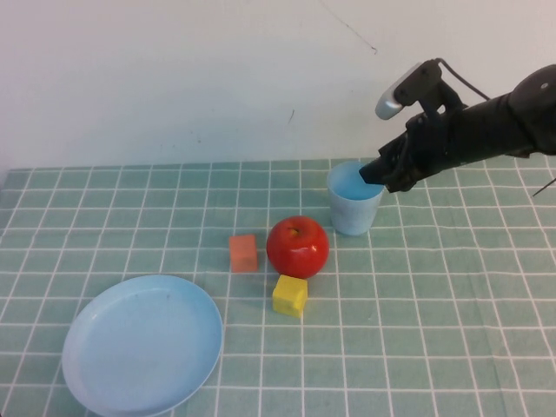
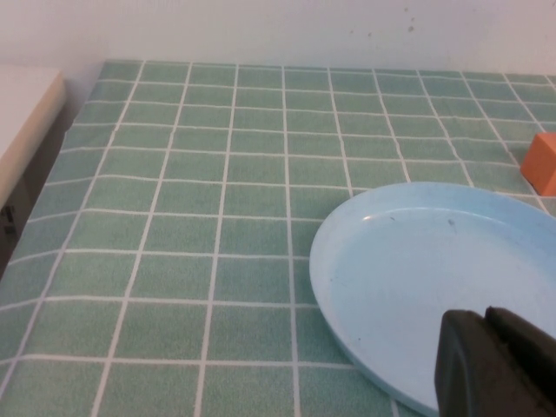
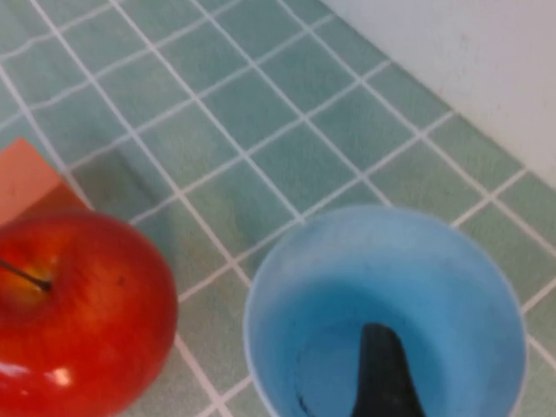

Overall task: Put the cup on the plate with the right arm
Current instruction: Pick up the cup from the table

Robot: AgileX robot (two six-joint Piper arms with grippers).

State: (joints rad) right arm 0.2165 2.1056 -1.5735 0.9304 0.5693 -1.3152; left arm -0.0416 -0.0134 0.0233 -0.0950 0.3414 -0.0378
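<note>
The light blue cup point(image 1: 354, 200) stands upright on the tiled table behind the red apple. My right gripper point(image 1: 377, 172) reaches in from the right to the cup's right rim. In the right wrist view one dark finger point(image 3: 380, 369) hangs inside the cup point(image 3: 330, 278), apart from its wall; the other finger is out of view, so the jaws stand open. The light blue plate point(image 1: 142, 343) lies at the front left. My left gripper point(image 2: 486, 317) is shut and empty, just short of the plate's point(image 2: 391, 261) near side; it does not show in the high view.
A red apple point(image 1: 298, 246) sits in front of the cup, also in the right wrist view point(image 3: 78, 304). An orange block point(image 1: 243, 253) lies to its left and a yellow block point(image 1: 290, 295) in front of it. A white wall runs behind the table.
</note>
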